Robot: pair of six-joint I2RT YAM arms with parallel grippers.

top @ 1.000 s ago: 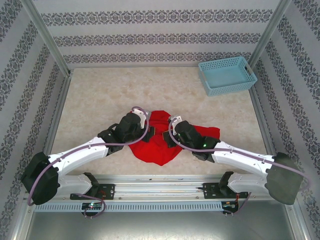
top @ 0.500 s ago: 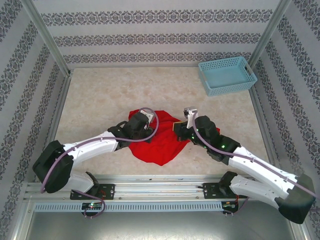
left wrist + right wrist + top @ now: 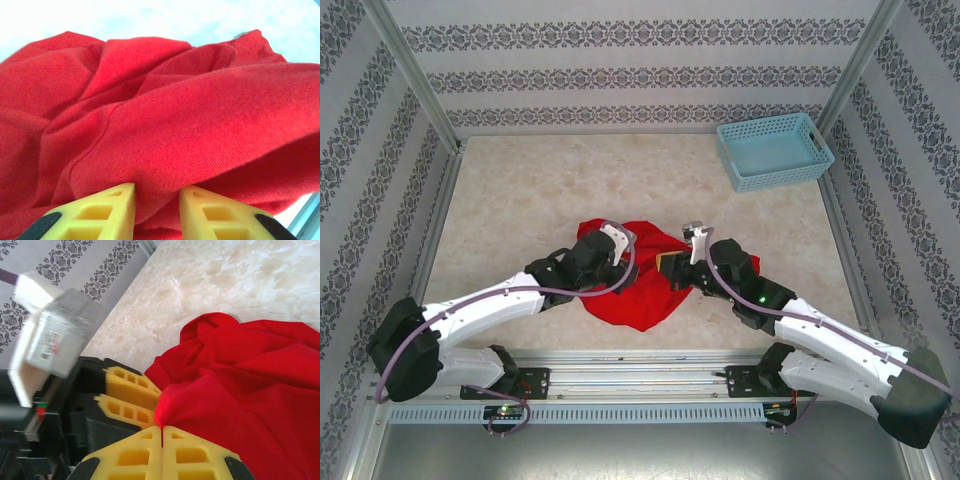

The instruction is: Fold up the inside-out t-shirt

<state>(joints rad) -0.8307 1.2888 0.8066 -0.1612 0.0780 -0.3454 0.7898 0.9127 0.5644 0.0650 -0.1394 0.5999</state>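
The inside-out t-shirt [image 3: 642, 296] is a bunched red heap near the table's front middle. Both grippers meet over its centre. My left gripper [image 3: 628, 264] reaches in from the left; in the left wrist view its yellow fingers [image 3: 116, 210] stand apart with a thick fold of the t-shirt [image 3: 175, 125] bulging between them, so this gripper [image 3: 157, 192] is open. My right gripper [image 3: 667, 266] comes from the right. Close up, it [image 3: 161, 429] is shut on a thin edge of the t-shirt [image 3: 240, 380], right beside the left gripper's fingers [image 3: 131, 390].
A light blue plastic basket [image 3: 775, 150] stands at the back right corner of the beige table [image 3: 540, 190]. Metal frame posts and patterned walls ring the table on three sides.
The left gripper's fingers have parted from shut. The right gripper swung right and up, then back toward the centre, carrying the cloth's edge with it.
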